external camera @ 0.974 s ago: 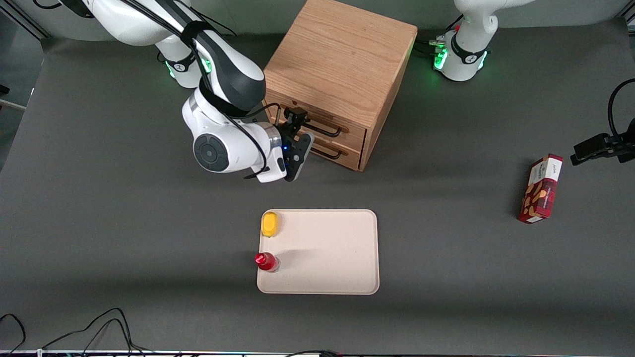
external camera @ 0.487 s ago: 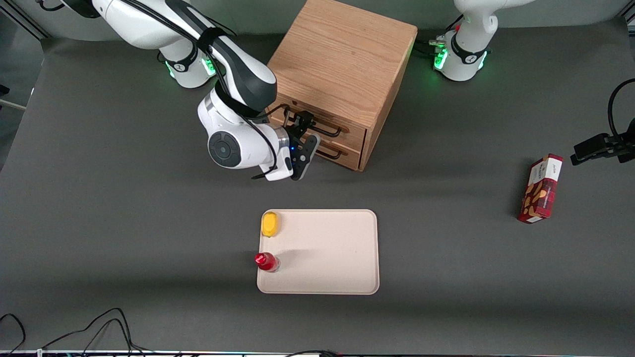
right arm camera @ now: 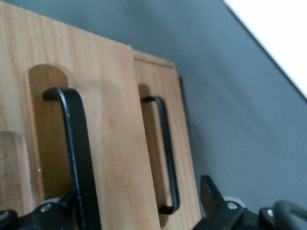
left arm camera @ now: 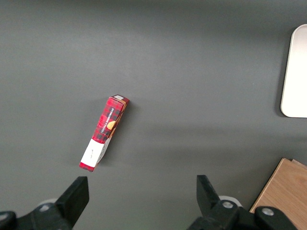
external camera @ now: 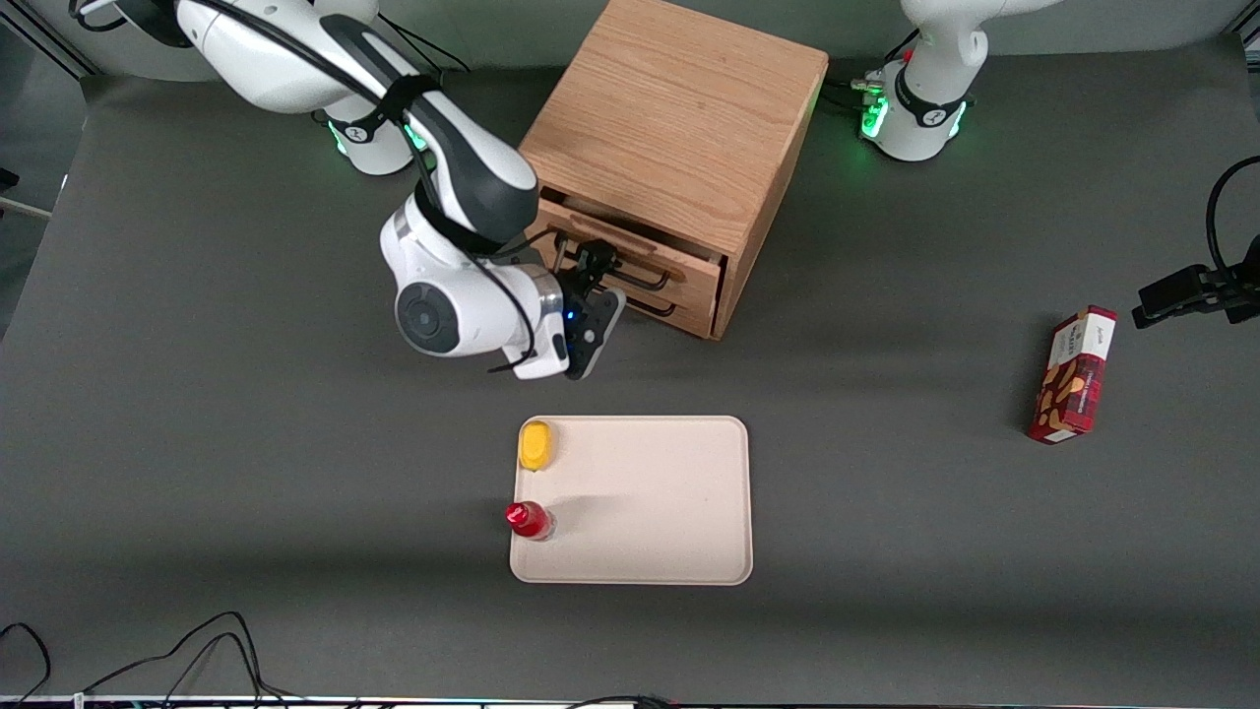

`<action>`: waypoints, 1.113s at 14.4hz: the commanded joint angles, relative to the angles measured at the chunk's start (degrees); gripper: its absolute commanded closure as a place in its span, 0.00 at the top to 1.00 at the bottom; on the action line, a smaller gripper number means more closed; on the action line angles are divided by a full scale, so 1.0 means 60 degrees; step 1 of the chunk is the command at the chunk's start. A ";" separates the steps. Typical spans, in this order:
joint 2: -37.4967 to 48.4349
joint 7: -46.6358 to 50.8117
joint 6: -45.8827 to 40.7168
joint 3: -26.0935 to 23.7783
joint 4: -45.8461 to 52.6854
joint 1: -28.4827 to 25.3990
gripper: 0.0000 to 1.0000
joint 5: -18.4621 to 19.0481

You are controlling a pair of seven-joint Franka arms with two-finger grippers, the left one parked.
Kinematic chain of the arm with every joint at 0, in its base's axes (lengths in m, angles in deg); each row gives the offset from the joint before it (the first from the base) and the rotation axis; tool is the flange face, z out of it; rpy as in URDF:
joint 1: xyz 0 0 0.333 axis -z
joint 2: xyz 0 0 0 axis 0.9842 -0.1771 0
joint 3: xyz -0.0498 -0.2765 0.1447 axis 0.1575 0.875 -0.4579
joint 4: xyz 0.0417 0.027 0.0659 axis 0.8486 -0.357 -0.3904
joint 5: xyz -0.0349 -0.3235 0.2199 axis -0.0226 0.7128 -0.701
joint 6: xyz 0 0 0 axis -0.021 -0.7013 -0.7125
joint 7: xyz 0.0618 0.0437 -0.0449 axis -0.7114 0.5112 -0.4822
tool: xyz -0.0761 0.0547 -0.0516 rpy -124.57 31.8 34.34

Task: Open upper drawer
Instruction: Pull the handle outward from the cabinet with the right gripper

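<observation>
The small oak cabinet [external camera: 679, 118] stands near the table's back edge. Its upper drawer [external camera: 701, 268] sticks out a little past the bottom drawer [external camera: 694, 317]. My right gripper [external camera: 600, 283] is in front of the drawers, at the end of the upper drawer's black bar handle [external camera: 645, 281] that lies toward the working arm. In the right wrist view the upper drawer front [right arm camera: 105, 143] stands proud of the bottom drawer front [right arm camera: 184, 158]. The gripper [right arm camera: 141, 194] is open. The upper handle [right arm camera: 76, 143] runs close along one finger; the other finger stands clear past the bottom handle [right arm camera: 165, 153].
A beige tray [external camera: 669, 551] lies nearer the front camera, with a yellow item [external camera: 535, 445] and a red bottle [external camera: 529, 520] at its edge. A red plaid box [external camera: 1073, 374] lies toward the parked arm's end, also in the left wrist view as the box [left arm camera: 104, 132]. Cables trail along the front edge.
The gripper went in to the upper handle, then drew back toward the front camera. The upper drawer has slid out a short way with it.
</observation>
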 commanded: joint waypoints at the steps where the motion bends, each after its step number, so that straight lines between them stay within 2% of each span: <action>1: -0.0963 0.0126 -0.0213 0.0091 0.1283 0.0019 1.00 0.0205; 4: -0.1446 0.0111 -0.1120 0.0632 0.2250 0.0034 1.00 0.0175; 7: -0.1900 0.0096 -0.1737 0.0808 0.3144 0.0092 1.00 0.0161; 16: -0.2692 0.0081 -0.2573 0.1439 0.5064 0.0122 1.00 0.0175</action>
